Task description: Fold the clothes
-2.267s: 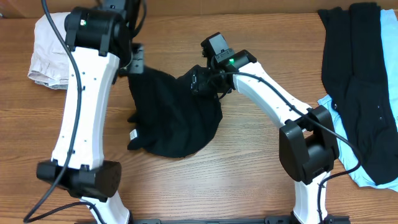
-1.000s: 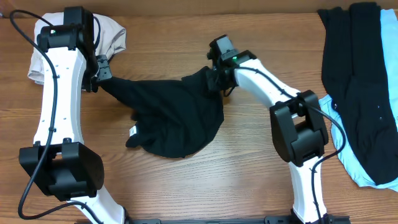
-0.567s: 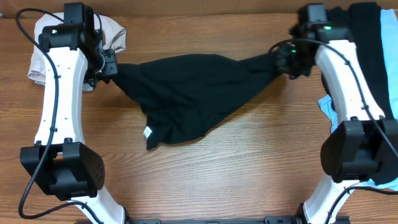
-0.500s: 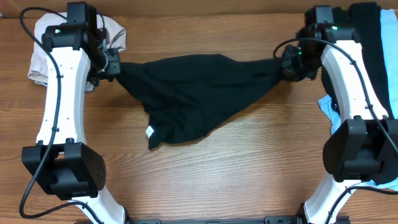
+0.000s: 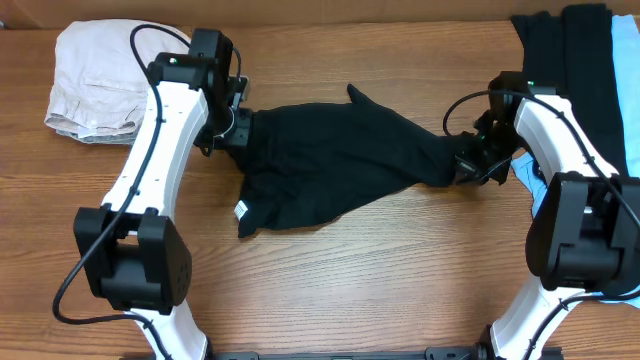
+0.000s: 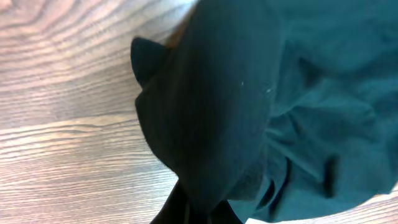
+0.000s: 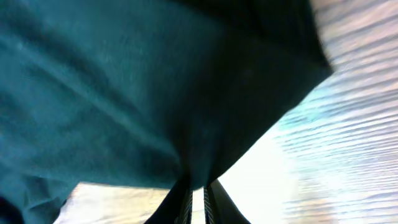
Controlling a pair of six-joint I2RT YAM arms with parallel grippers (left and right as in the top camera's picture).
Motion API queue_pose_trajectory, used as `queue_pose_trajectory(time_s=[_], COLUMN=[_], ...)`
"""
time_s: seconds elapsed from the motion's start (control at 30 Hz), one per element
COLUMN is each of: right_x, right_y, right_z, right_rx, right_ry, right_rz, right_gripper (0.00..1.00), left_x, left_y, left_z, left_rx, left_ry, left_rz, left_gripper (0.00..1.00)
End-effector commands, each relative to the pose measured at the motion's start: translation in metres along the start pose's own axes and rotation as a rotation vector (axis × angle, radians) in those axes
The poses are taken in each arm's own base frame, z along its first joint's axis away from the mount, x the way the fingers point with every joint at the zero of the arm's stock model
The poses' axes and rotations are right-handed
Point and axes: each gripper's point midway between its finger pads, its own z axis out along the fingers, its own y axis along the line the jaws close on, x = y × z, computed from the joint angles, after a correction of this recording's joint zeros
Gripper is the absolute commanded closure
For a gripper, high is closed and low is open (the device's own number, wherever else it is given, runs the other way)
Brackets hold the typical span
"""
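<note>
Judged barely begun on the tabletop [image 5: 400,280]: saw no finished fold in the black heap [image 5: 570,120] of uncertain count along the right edge. Saw none either in the single black garment [image 5: 330,170] sprawled rumpled across the middle, the one beige piece [image 5: 95,70] bunched at the far left, or the one light-blue piece [image 5: 626,90] showing beside that heap. Counted one small white label [image 5: 241,209] at the middle garment's near hem and two claws: left claw [image 5: 238,135] pinching that garment's left end, right claw [image 5: 468,168] at its right end, fingers close together, hold impossible to tell.
</note>
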Motion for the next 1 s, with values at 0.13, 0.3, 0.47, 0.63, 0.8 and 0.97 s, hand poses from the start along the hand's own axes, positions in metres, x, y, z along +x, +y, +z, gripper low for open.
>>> queue_pose_trajectory(time_s=[0.13,0.3,0.47,0.63,0.8,0.97], right_x=[0.033,0.055,0.053,0.013,-0.015,-0.042], right_y=[0.016,0.012,0.024,0.080,0.127,0.135], right_z=[-0.039,-0.074,-0.110,-0.121,-0.105,-0.066], right_rx=[-0.102,-0.090,-0.139,-0.208,-0.209,-0.135], right_ry=[0.009,-0.068,-0.249,-0.471,-0.574,-0.570], right_rz=[-0.091,-0.107,-0.169,-0.378,-0.517,-0.538], right_gripper=[0.88,0.87,0.64,0.22,0.02,0.00], left_x=[0.007,0.006,0.006,0.000,-0.002,-0.005], left_y=[0.005,0.005,0.005,0.003,0.003,0.003], left_z=[0.015,0.015,0.015,0.015,0.015,0.015], left_rx=[-0.016,-0.016,-0.016,-0.007,-0.007,-0.007], left_ry=[0.045,0.045,0.041,0.017,0.012,-0.004], left_rz=[0.013,0.014,0.013,0.015,0.015,0.016], left_gripper=[0.96,0.96,0.96,0.96,0.96,0.96])
